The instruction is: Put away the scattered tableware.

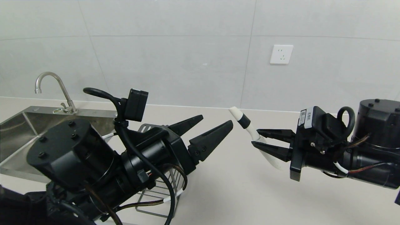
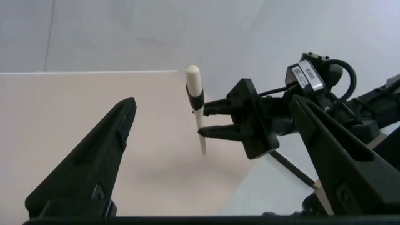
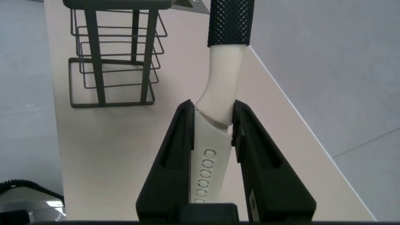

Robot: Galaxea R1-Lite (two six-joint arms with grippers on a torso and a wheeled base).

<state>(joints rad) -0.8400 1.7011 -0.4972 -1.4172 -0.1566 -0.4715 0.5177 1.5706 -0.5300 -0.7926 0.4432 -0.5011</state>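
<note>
White utensil (image 1: pixel 252 132) is off the table (image 1: pixel 250 187), held in the air on your R side. Its handle slants up toward the wall & a bit toward the L arm. It has a black textured grip band w/ a white end cap above it. In the R wrist view you can see a row of small holes in the flat white part sitting between the fingers (image 3: pixel 178 150). R gripper (image 1: pixel 255 138) is clamped on it just below the bend of the neck, one finger on each side, both touching. L gripper (image 1: pixel 216 119) hangs facing it across a gap w/ fingers (image 1: pixel 212 134) spread wide & nothing between them; the utensil's tip sits near but apart from them. Behind & under the L arm you've got a wire rack (image 3: pixel 115 4) standing upright on the table, partly hidden by the arm. Farther to your L are a steel sink (image 1: pixel 18 131) set into the table & a curved faucet (image 1: pixel 64 90) at its back edge. Grey tiled wall behind has a white outlet (image 1: pixel 281 54) above the R arm.
</note>
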